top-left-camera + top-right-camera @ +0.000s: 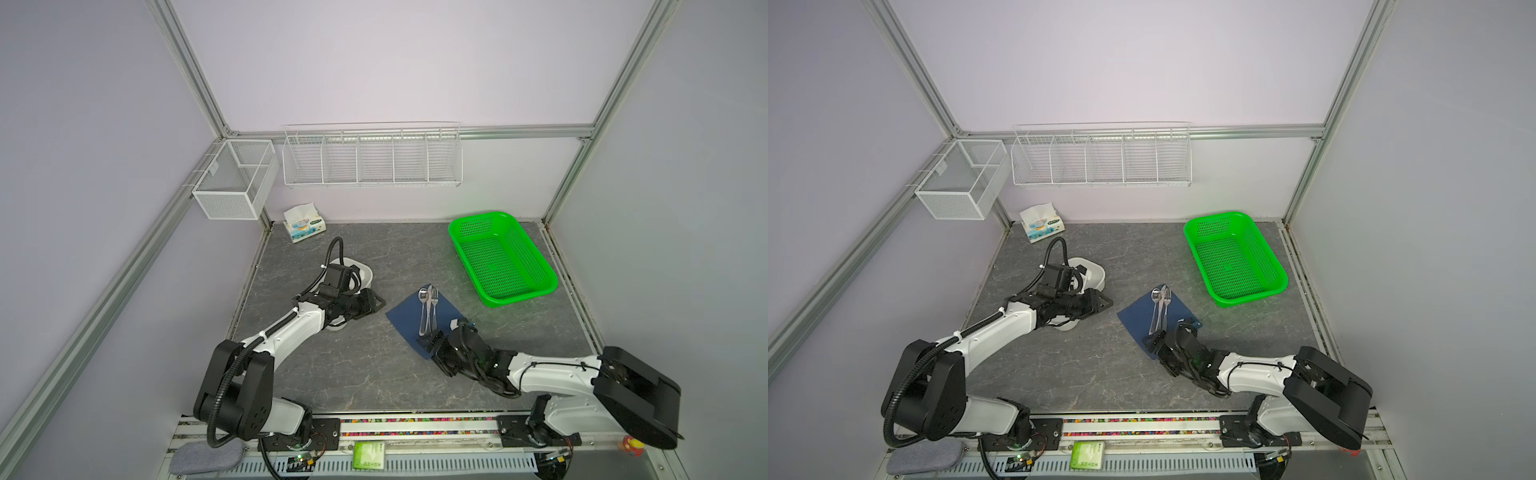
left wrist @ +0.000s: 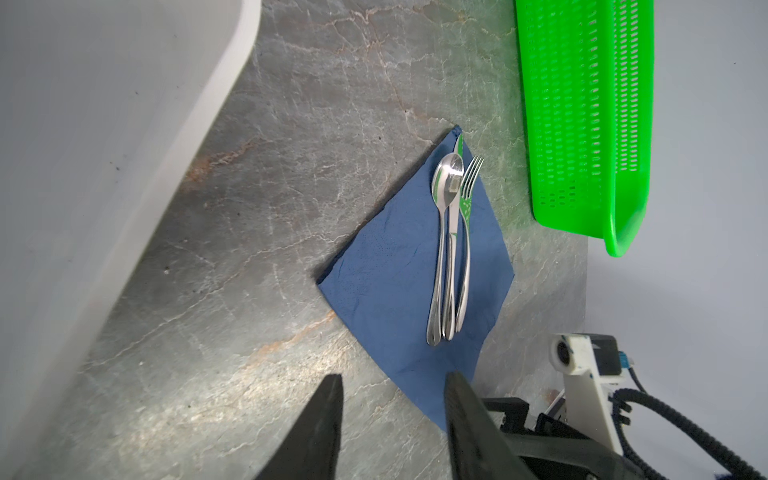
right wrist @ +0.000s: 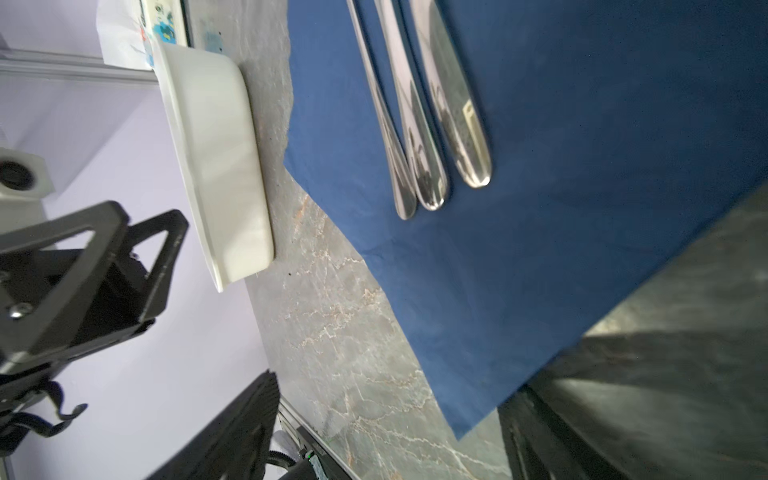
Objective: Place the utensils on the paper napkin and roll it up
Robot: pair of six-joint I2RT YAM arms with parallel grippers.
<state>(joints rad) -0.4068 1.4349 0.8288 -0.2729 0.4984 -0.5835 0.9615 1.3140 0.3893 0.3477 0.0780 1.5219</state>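
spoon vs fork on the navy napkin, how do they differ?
The shiny silver round-bowled spoon ends in a solid bowl; the shiny silver metal fork ends in separate tines. In both top views the spoon lies left of the fork. The spoon's handle tip reaches past the fork's. Shared: both lie flat, roughly parallel, on the dark navy paper napkin.

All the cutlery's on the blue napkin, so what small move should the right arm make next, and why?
Probably close the right gripper on the near corner of the paper napkin, to start folding it over the handles. The utensils already lie bunched on the napkin, and the open jaws sit at that corner.
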